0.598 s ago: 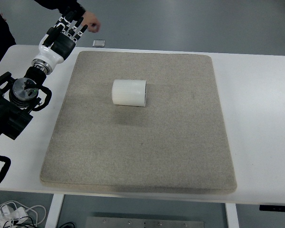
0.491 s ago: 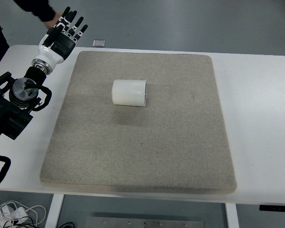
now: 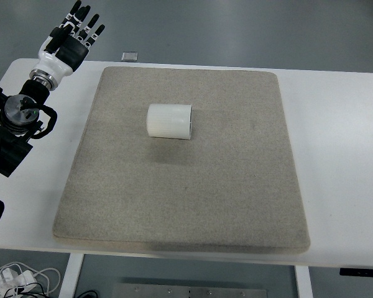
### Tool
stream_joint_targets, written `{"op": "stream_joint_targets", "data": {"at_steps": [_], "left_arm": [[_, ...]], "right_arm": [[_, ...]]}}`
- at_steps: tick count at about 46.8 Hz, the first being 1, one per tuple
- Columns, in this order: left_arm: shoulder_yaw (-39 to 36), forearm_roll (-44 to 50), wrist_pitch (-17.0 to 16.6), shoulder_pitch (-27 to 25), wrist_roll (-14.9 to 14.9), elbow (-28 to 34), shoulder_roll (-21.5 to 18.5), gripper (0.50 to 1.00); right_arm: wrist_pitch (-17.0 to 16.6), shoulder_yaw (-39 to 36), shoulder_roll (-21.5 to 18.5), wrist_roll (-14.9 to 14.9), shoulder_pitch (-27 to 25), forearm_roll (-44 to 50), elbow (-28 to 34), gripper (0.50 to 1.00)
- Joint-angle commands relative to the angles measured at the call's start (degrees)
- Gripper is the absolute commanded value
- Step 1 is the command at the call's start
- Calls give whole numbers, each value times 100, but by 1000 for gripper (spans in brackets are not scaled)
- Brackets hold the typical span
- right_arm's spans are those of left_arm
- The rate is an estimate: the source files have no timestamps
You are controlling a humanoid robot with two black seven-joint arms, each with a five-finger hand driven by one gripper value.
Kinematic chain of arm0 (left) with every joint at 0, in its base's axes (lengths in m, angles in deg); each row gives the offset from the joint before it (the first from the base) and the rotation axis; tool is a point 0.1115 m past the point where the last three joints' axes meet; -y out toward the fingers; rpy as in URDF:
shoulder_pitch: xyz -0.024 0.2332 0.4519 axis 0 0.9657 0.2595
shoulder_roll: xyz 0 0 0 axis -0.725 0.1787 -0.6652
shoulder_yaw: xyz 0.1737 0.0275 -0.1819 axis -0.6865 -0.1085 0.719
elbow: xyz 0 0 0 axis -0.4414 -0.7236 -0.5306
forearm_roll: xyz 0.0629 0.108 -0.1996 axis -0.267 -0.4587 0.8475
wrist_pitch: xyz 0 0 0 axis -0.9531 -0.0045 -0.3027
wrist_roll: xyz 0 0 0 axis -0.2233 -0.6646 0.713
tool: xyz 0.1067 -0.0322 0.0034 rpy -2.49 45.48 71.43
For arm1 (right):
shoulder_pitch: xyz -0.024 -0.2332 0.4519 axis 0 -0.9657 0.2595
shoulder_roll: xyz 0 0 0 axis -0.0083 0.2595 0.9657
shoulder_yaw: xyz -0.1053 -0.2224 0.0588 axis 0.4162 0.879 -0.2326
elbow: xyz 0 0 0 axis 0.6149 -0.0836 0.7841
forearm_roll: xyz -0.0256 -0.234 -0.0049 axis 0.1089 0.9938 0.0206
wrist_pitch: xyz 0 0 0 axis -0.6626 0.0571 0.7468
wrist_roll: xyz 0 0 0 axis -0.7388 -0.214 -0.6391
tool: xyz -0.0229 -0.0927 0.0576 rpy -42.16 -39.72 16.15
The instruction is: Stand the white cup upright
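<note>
Your left hand hovers with fingers spread wide and empty over the table's far left corner, well apart from the white cup, which lies on its side on the beige mat; you haven't started uprighting it

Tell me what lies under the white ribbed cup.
The white ribbed cup lies on its side on a beige fabric mat. The mat covers the white table beneath.
</note>
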Motion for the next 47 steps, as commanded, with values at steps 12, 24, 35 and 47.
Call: {"op": "stream_joint_targets", "data": {"at_steps": [12,24,35,47], "left_arm": [[-17,-876,42,-131,-8,24,-8,992],[-26,-2476,104,-324,-17,401,-34,992],[-35,-4172,-2,-298,-52,1518,-298,992],[-360,-6264,-28,-298,-122,2590,-675,992]], "right_arm": [[0,0,0,0,0,0,0,952],[0,0,0,0,0,0,0,952],[0,0,0,0,0,0,0,952],[0,0,0,0,0,0,0,952]]}}
